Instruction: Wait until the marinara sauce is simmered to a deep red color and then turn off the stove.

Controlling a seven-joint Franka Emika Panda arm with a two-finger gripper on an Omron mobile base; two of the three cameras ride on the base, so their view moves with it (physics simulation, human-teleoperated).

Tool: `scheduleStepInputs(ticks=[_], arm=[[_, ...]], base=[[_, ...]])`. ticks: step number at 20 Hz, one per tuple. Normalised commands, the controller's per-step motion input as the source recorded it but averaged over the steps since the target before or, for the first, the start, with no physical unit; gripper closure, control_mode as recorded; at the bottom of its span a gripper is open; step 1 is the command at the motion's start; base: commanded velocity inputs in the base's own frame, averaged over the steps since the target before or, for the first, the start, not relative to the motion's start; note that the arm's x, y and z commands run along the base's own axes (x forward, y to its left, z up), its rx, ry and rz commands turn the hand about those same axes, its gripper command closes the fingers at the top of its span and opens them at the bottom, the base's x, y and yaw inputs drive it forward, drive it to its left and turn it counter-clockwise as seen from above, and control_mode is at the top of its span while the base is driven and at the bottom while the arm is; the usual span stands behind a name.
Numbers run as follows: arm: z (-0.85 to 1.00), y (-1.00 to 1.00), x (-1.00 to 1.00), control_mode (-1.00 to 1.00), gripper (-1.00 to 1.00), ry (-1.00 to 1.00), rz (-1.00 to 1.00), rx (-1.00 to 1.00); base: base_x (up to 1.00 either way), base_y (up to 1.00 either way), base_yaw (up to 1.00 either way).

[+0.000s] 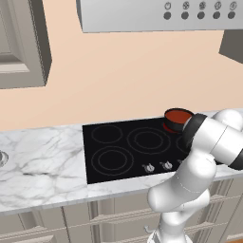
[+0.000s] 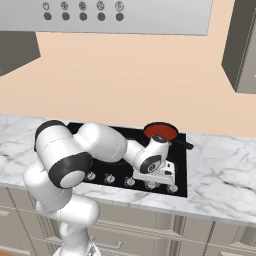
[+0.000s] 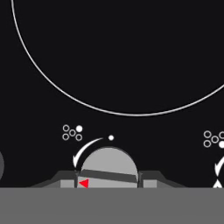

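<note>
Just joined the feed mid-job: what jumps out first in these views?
The deep red sauce in its small dark pot at the back right of the black stove stands out. In the hand view the gripper is shut on a silver knob in the stove's front row.

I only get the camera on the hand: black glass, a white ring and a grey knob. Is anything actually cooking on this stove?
Observer: Yes. A small dark pot of red marinara sauce stands at the back right corner of the stove.
Operator: Where does the knob in my picture sit?
Observer: It belongs to a row of silver knobs along the front edge. The gripper, shut on the knob, is toward the right end of that row.
Operator: And what's above it all?
Observer: A grey hood with dark round buttons hangs over the stove.
</note>
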Motion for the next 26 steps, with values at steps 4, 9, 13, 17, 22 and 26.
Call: scheduleStepInputs(ticks=[4, 9, 13, 17, 22, 26], arm=[[0.00, 0.00, 0.00, -1.00, 1.00, 0.00, 0.00, 0.00], [0.00, 0.00, 0.00, -1.00, 1.00, 0.00, 0.00, 0.00], [0.00, 0.00, 0.00, -1.00, 1.00, 0.00, 0.00, 0.00], [0.00, 0.00, 0.00, -1.00, 1.00, 0.00, 0.00, 0.00], [0.00, 0.00, 0.00, -1.00, 1.00, 0.00, 0.00, 0.00], [0.00, 0.00, 0.00, -1.00, 1.00, 0.00, 0.00, 0.00]], base=[[0.00, 0.00, 0.00], [0.00, 0.00, 0.00], [0.00, 0.00, 0.00], [0.00, 0.00, 0.00], [0.00, 0.00, 0.00], [0.00, 0.00, 0.00]])
